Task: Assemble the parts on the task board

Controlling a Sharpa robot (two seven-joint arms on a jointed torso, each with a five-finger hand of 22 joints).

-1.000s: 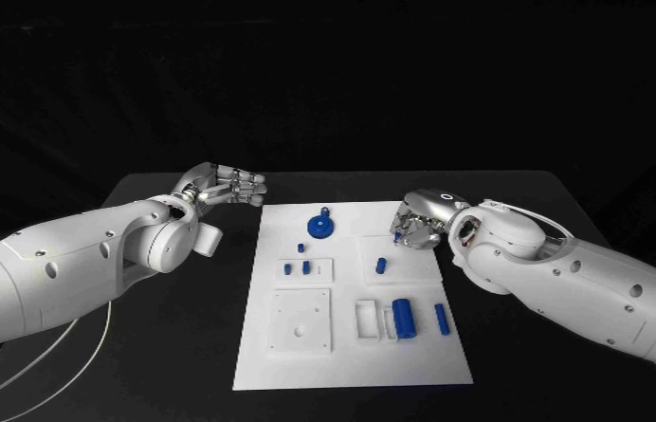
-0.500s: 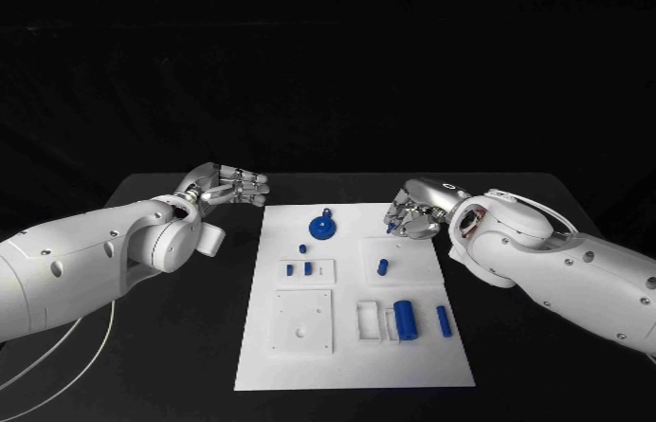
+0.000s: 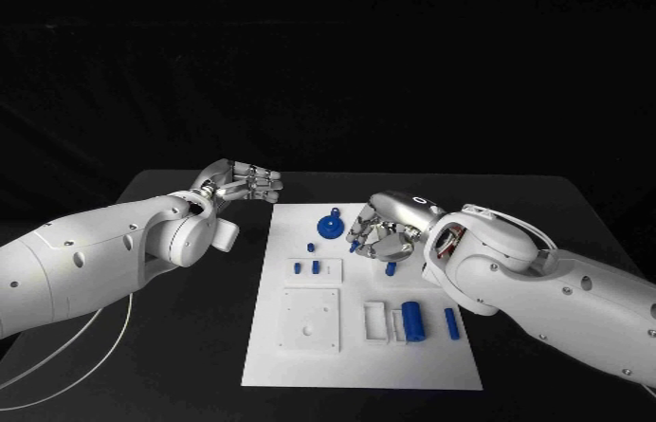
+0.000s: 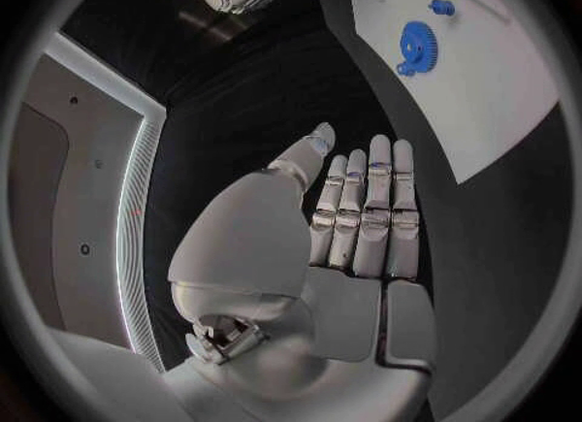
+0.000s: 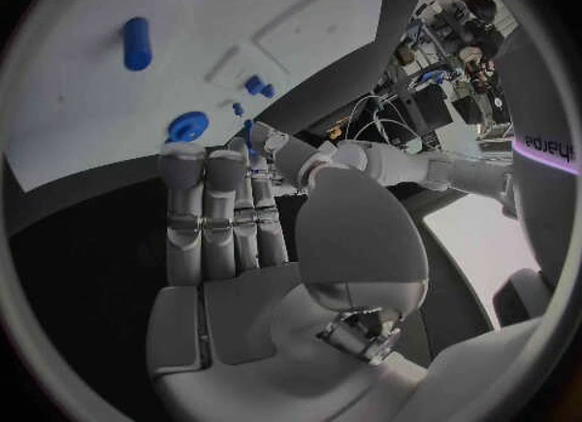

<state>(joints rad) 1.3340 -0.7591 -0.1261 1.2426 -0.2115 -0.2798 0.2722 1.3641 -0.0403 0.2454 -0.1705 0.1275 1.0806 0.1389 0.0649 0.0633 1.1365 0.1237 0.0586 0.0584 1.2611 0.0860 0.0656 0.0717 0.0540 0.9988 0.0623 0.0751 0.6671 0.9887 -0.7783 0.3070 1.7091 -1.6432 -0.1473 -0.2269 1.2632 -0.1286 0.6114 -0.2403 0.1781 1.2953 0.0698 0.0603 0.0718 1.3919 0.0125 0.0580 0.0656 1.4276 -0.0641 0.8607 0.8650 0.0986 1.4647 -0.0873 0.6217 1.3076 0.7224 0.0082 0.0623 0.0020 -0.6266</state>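
Head view: right hand [image 3: 381,229] over task board [image 3: 358,346], pinching blue part [image 5: 247,134] in fingers; left hand [image 3: 244,182] empty, fingers straight, side by side

The right hand [image 3: 383,230] is hanging over the task board [image 3: 359,346] beside the blue gear [image 3: 328,227], and it is covering part of the board there. A small blue piece [image 3: 391,269] is peeking out just under the hand; its upper end is hidden. The fingers [image 5: 248,136] are pinching a small blue part. The slots and holes in the board near the gear are too small to make out.
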